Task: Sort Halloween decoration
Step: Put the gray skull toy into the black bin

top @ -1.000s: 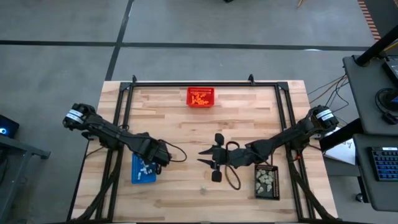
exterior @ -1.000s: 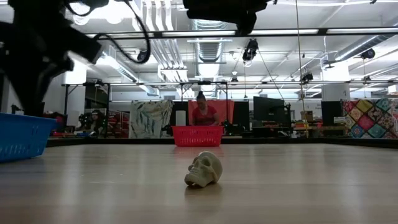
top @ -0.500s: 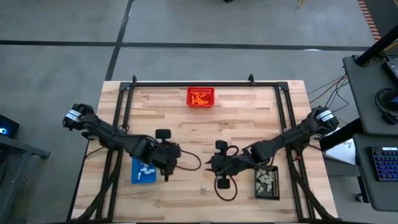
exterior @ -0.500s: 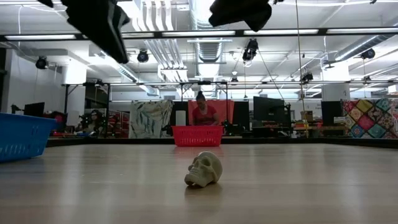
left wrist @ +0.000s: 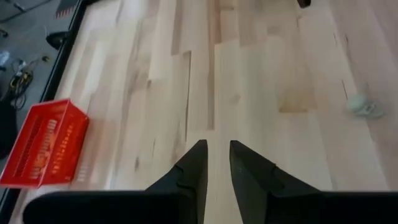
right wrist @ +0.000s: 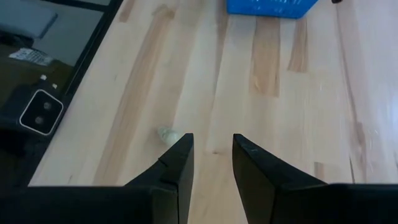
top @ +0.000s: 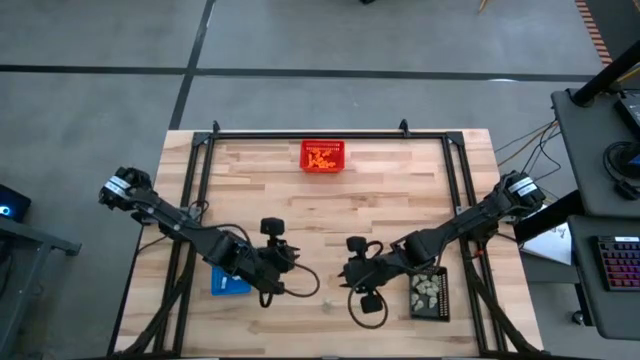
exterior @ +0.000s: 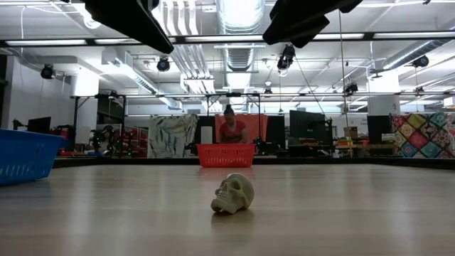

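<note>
Pale beige plastic skull trinket [exterior: 233, 193] lies alone on the wooden table [top: 400, 190], tiny from above. Blue tray [top: 228, 284] is half hidden under the left arm. Left gripper [left wrist: 215, 163] shows a narrow gap, holding nothing; right gripper [right wrist: 211, 155] stands slightly wider, empty, near the skull.

No readable text anywhere: no label, brand, number or sign to make out. Plain sides on the red mesh basket [top: 322, 157] and the blue tray [exterior: 27, 154]. Bare wood across the table [top: 400, 200], and only unlettered shapes in the room beyond it.
</note>
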{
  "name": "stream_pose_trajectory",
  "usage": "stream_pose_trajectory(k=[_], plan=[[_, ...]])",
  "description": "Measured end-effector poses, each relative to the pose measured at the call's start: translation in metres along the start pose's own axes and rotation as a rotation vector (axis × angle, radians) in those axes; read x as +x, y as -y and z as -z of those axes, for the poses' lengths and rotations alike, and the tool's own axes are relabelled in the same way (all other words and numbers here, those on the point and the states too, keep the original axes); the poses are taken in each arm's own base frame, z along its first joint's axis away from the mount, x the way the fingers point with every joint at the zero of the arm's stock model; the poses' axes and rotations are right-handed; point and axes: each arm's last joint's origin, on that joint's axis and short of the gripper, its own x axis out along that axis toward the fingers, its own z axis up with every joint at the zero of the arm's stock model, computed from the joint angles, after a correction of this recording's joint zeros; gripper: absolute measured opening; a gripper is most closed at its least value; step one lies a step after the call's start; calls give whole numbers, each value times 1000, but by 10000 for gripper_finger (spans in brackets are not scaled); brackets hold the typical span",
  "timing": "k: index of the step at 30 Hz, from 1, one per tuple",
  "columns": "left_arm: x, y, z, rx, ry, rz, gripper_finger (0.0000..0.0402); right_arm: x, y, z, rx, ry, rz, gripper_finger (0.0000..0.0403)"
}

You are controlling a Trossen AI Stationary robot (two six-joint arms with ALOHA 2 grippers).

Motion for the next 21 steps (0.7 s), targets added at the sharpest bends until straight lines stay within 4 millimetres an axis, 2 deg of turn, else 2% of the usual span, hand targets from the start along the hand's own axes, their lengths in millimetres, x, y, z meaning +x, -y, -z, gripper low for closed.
stream_pose_trajectory(k=[4,11,17,21], plan=[[6,4,3,-1,59,12,44,2,0,3,-1,-4,0,98],[12,11,-6,18,311,73,42,10,0,11,-50,120,-17,98],[0,7,-21,39,468,97,42,14,1,19,-52,177,-23,98],[-13,1,-24,56,557,178,42,16,1,22,-46,251,-32,98]])
